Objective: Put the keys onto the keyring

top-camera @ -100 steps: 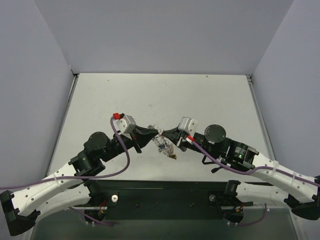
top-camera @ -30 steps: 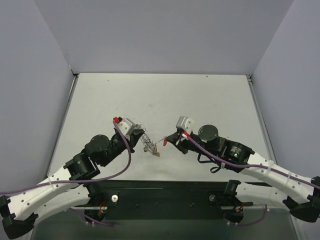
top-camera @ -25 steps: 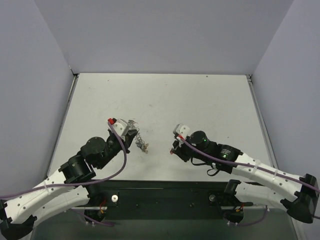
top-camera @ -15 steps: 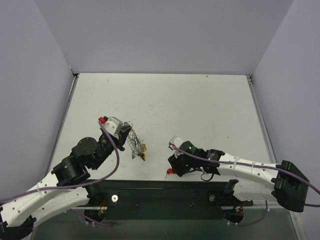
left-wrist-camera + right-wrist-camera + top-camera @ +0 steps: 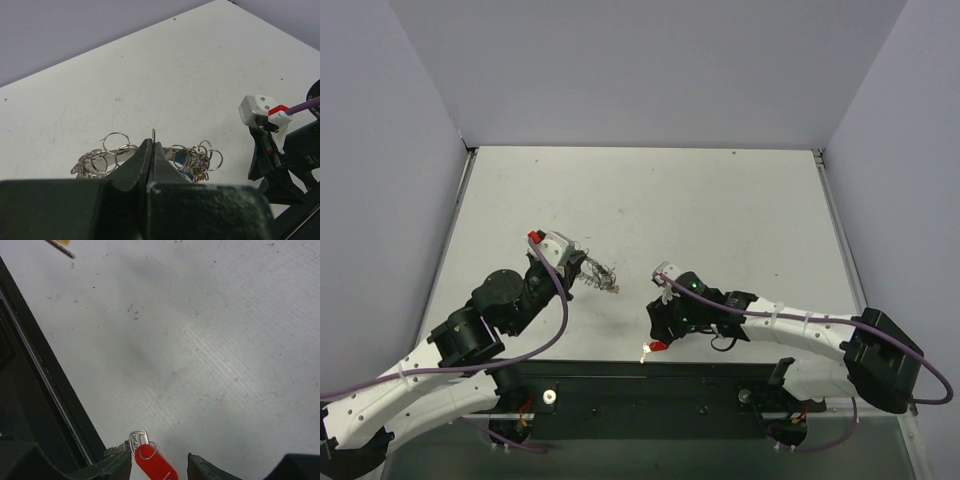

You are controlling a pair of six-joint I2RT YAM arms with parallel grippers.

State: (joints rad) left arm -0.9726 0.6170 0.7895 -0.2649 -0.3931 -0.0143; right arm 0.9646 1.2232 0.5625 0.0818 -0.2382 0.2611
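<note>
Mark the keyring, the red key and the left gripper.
keyring (image 5: 177, 154), left wrist view, on its silvery rim.
red key (image 5: 152, 466), right wrist view, on its red head.
left gripper (image 5: 153, 145), left wrist view, between its shut fingertips.

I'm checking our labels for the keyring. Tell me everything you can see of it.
The keyring is a thin silvery metal hoop, its rim crowded with small wire split rings; blue and gold bits show among them at one end. The shut left hand pinches its near rim, holding it out over the white table. Whether it touches the table cannot be told.
</note>
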